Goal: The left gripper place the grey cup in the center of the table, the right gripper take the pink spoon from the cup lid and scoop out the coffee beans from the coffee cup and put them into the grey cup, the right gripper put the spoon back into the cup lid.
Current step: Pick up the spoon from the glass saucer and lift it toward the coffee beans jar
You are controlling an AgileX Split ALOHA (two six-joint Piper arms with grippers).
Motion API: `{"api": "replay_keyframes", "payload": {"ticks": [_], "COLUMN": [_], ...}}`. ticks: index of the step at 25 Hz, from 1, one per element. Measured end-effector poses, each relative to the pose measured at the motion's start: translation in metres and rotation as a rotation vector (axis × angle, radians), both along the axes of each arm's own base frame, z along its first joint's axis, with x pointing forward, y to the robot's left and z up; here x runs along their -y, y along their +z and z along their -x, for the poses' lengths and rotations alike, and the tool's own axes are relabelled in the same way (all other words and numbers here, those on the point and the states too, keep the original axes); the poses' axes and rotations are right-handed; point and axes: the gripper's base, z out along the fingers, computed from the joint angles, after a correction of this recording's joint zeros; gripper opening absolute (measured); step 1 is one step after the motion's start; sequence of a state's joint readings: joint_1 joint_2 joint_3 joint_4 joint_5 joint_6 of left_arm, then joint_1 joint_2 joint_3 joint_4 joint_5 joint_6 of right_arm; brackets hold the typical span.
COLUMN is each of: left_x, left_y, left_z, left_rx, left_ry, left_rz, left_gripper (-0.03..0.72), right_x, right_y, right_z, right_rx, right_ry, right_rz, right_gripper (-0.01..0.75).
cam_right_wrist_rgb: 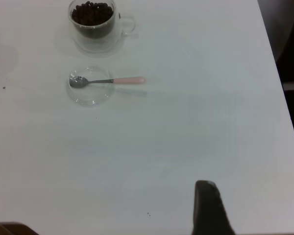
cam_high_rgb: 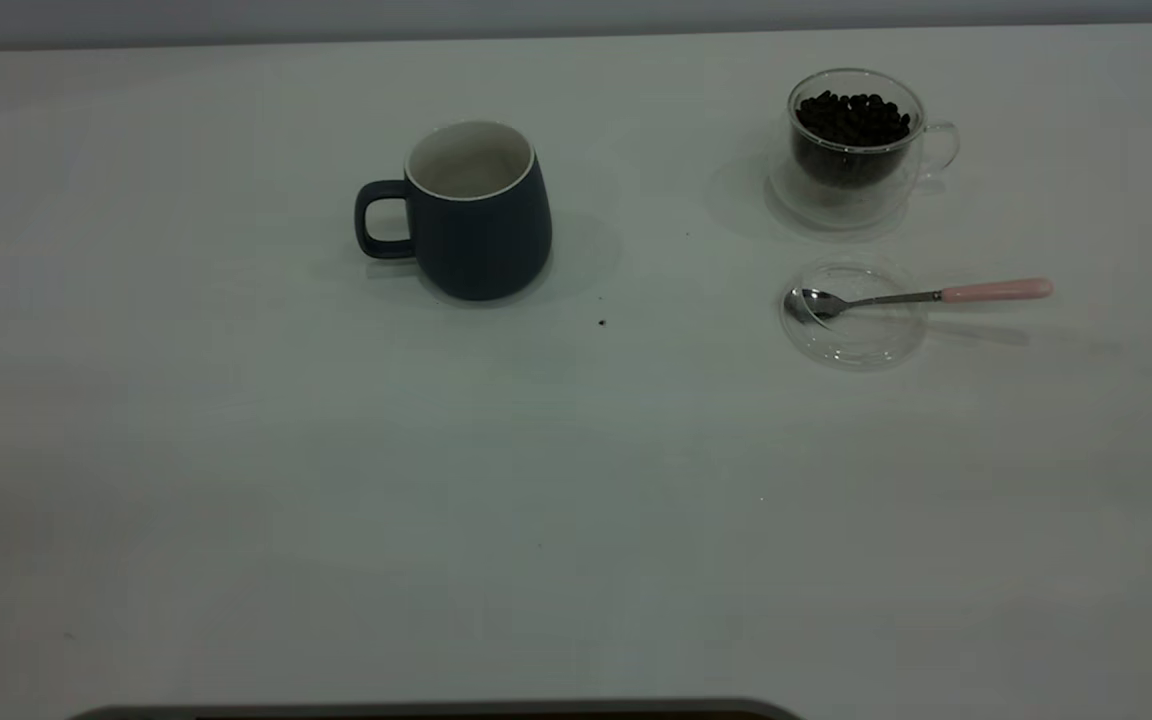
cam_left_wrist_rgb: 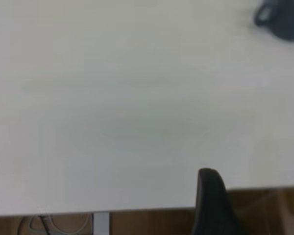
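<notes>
The grey cup (cam_high_rgb: 466,210) stands upright on the table (cam_high_rgb: 336,480), a little left of the middle, its handle pointing left; it looks empty. It also shows far off in the left wrist view (cam_left_wrist_rgb: 284,19). The coffee cup (cam_high_rgb: 856,150) (cam_right_wrist_rgb: 94,24) stands at the back right, filled with coffee beans (cam_high_rgb: 853,118) (cam_right_wrist_rgb: 91,13). In front of it lies the cup lid (cam_high_rgb: 856,320) (cam_right_wrist_rgb: 90,88). The pink spoon (cam_high_rgb: 921,296) (cam_right_wrist_rgb: 108,81) rests with its bowl in the lid and its handle pointing right. The left gripper (cam_left_wrist_rgb: 210,200) and right gripper (cam_right_wrist_rgb: 208,208) hang near the table's edges, far from everything.
A small dark speck (cam_high_rgb: 602,322) lies on the table right of the grey cup. The table's right edge (cam_right_wrist_rgb: 284,98) runs past the right gripper, with dark floor beyond it. A dark rounded edge (cam_high_rgb: 436,710) shows at the front.
</notes>
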State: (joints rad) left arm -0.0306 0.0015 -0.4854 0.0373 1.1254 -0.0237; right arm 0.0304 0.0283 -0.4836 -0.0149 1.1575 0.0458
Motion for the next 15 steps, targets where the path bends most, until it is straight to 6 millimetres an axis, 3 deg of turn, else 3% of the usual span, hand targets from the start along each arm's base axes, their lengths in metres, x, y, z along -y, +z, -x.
{"api": "replay_keyframes", "payload": {"ticks": [15], "left_x": [0.001], "left_y": [-0.0008], "left_z": [0.0033], "left_rx": [0.012], "left_ry": [0.072], "left_rz": [-0.001], "left_gripper": [0.501], "right_x": [0.0], "right_y": [0.0], "right_z": [-0.0016], "right_rx": [-0.012], "right_ry": [0.029], "right_rz": [0.001], "right_gripper": [0.486]}}
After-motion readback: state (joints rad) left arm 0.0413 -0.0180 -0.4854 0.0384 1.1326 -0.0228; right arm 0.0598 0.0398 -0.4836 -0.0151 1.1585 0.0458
